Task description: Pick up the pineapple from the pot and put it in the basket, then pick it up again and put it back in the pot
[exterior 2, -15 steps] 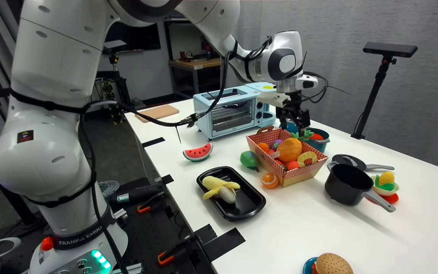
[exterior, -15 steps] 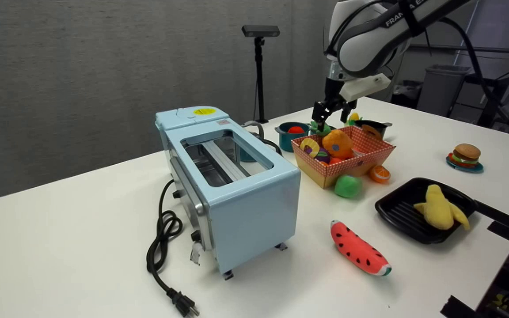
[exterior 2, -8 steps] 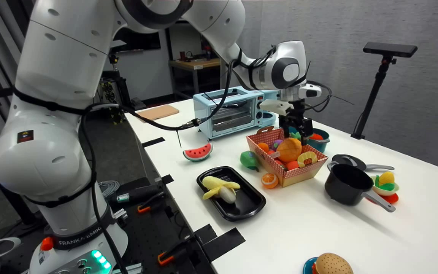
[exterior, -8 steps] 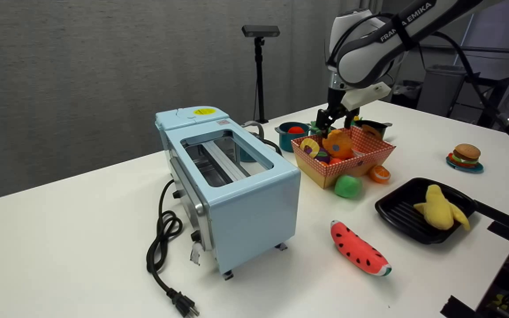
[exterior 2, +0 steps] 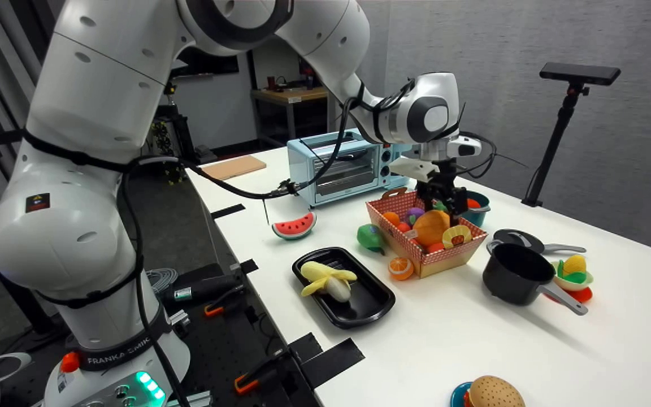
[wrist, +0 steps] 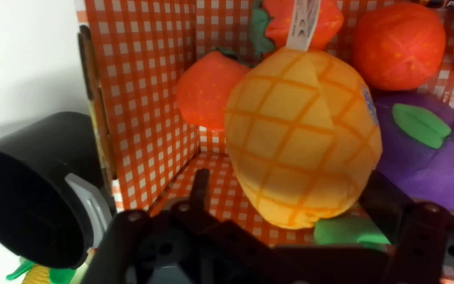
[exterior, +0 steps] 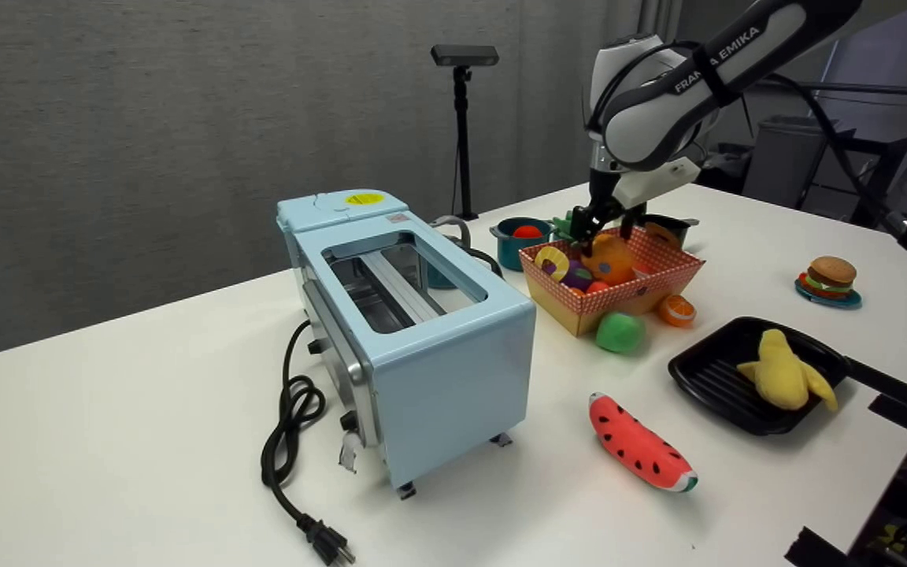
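Observation:
The toy pineapple (exterior: 611, 258), with its orange-yellow body, lies in the basket (exterior: 636, 298) on top of other toy fruit. It also shows in the wrist view (wrist: 298, 138), where its green crown (wrist: 345, 230) is partly hidden by my gripper (wrist: 287, 179). The gripper is open, its fingers low on either side of the pineapple's crown end. The right finger touches or nearly touches the body; a gap shows at the left finger. A teal pot (exterior 2: 477, 213) with a red item stands behind the basket. A black pot (exterior 2: 515, 277) stands beside it.
A blue toaster oven (exterior: 453, 346) stands near the basket. A green fruit (exterior 2: 369, 237) and an orange slice (exterior 2: 400, 268) lie against the basket's outside. A black tray (exterior 2: 354, 314) holds a banana. A watermelon slice (exterior 2: 295, 226) and a pan lid (exterior 2: 520, 240) lie on the table.
The gripper has come down, still open, from above the basket's rim to around the pineapple's crown end. The pineapple has shifted slightly in the basket.

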You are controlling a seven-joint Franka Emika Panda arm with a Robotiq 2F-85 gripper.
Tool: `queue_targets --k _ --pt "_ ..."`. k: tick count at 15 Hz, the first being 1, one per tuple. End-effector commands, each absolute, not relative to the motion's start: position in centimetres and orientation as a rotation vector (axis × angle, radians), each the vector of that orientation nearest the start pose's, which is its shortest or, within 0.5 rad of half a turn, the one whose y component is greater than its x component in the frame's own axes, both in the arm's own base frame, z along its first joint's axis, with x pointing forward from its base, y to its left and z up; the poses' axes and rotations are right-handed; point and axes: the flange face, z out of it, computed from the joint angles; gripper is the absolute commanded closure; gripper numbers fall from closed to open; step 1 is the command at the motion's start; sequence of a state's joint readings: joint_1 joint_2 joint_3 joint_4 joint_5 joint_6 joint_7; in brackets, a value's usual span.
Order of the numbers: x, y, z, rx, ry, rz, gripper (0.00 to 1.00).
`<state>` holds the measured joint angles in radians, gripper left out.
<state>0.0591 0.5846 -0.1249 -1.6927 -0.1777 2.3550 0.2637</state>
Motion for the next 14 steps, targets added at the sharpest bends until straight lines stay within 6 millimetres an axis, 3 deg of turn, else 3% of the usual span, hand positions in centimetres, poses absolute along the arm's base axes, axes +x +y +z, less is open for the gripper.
queue_targets --k 1,3,7,11,12,14 --pt "69.1 -4.4 26.5 -3.334 0.308 -0.181 0.29" --pt "69.2 -4.6 26.6 -3.334 0.316 -0.189 0.39" --pt "69.3 -4.8 27.2 -3.331 0.33 -0.201 0.71" --pt "69.2 -5.2 28.4 -3.326 0.339 -0.219 0.96" --pt "69.1 -5.3 28.8 -3.322 0.341 -0.225 0.99" --pt "69.0 -5.4 29.9 -3.318 0.35 -0.245 0.95"
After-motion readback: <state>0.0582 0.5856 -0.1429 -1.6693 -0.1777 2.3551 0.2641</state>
